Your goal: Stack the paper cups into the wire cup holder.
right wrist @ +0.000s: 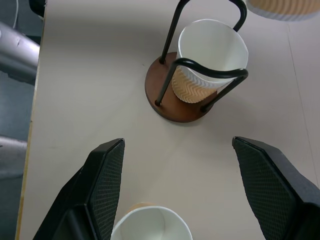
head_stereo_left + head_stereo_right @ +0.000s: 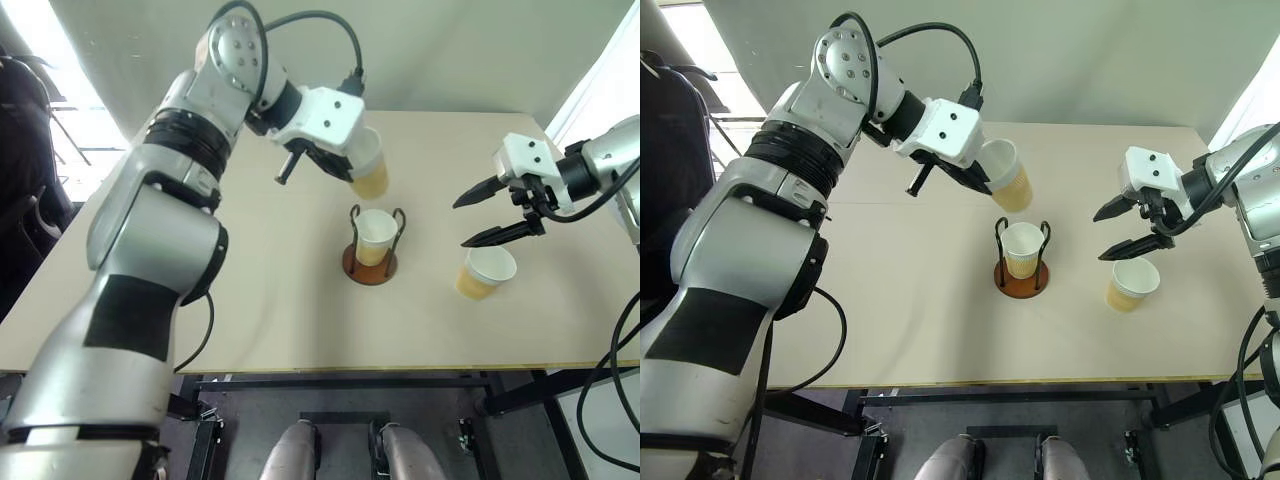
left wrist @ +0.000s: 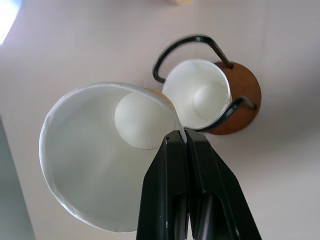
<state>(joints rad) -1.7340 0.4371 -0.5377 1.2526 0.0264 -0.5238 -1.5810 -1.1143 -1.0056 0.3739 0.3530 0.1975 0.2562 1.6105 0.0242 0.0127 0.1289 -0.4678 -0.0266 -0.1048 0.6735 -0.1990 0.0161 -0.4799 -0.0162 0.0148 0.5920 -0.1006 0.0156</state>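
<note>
Kraft paper cup [image 2: 369, 166], pinched by its rim in the left hand [image 3: 181, 137] above the wire cup holder [image 2: 371, 262], is tilted clear of the wire loops, while the right hand [image 2: 478, 217] is held apart.

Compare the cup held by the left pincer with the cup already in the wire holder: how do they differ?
The held cup is in the air, pinched at its rim by the left pincer; the seated cup stands inside the wire cup holder on the table. The held cup is tilted, while the seated cup is upright. Both are tan outside, white inside and empty.
</note>
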